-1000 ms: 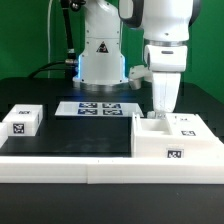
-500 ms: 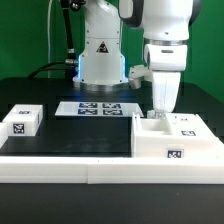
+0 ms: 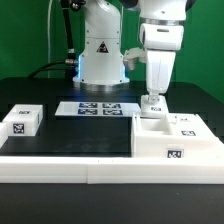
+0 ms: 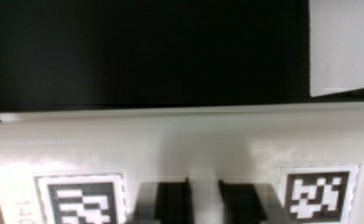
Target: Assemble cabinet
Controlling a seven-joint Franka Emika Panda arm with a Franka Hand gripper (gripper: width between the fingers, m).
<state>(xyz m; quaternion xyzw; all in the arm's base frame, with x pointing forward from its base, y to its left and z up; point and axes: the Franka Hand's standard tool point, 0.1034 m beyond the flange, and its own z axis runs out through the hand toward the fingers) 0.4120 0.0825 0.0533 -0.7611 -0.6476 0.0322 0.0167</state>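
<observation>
The cabinet (image 3: 176, 140) is a large white box with inner compartments and marker tags, at the exterior view's right on the black table. My gripper (image 3: 152, 101) hangs just behind its rear left corner, fingers close together and holding a white tagged piece. In the wrist view the held piece's white top (image 4: 179, 145) fills the lower half, with two tags on it. My gripper (image 4: 200, 206) shows as two dark fingers with only a thin gap between them.
A small white tagged block (image 3: 22, 120) sits at the exterior view's left. The marker board (image 3: 95, 108) lies flat in front of the robot base (image 3: 100, 55). A long white ledge (image 3: 80, 170) runs along the table's front edge.
My gripper has risen from behind the cabinet and is still behind it. The cabinet and the small block have not moved.
</observation>
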